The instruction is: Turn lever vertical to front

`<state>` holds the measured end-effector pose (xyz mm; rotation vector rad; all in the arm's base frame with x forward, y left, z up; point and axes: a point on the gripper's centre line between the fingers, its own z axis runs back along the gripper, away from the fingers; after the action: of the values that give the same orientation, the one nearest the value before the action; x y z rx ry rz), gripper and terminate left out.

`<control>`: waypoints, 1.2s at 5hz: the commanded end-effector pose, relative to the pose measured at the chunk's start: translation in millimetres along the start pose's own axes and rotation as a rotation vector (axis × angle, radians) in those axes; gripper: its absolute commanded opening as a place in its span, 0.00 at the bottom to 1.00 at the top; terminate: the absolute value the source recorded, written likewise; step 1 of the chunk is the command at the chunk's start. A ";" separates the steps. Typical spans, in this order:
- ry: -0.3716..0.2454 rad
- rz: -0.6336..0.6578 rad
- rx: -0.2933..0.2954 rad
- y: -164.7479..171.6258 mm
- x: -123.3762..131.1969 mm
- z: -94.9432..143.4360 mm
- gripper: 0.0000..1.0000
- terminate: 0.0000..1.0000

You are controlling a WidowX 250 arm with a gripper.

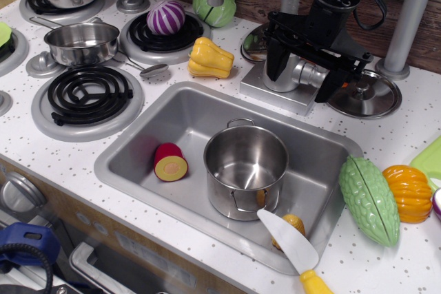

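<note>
**Straddling the Faucet: Open Pincer Closes In on the Lever**

Hovering over the rear rim of a toy kitchen sink [131, 144], the black gripper [300, 79] spreads its two dark fingers [277, 60] wide on either side of the silver faucet body [286, 74], clasping nothing. The lever [311, 74] appears on a short silver stub poking from the faucet's side toward three o'clock, sitting between the fingers and closer to the one at four o'clock; its paddle is partly masked by the gripper, so its exact tilt cannot be told. Its long axis seems to run roughly upright from the counter, instead of along the line joining the two fingertips. That is the relation the coming move turns on: judged from this view, the pincer would need to press or catch the lever from one side and swing it toward six o'clock, the front of the counter. A steel pot [246, 170] stands in the basin at six o'clock from the faucet, with a halved red toy vegetable [170, 163] beside it at nine o'clock. A round lid [368, 94] lies just past the finger at three o'clock, close enough to be nudged by a wide sweep.
</note>
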<state>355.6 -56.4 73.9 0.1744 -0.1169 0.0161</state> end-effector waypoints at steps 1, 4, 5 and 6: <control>0.000 0.000 0.000 0.0 0.0 0.0 1.00 0.00; -0.239 -0.039 0.122 0.0 41.9 25.2 1.00 0.00; -0.239 0.001 0.046 -3.5 51.3 29.7 1.00 0.00; -0.260 0.020 0.004 -3.8 61.3 23.1 1.00 0.00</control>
<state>414.4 -63.1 80.1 0.1933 -0.3271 -0.0084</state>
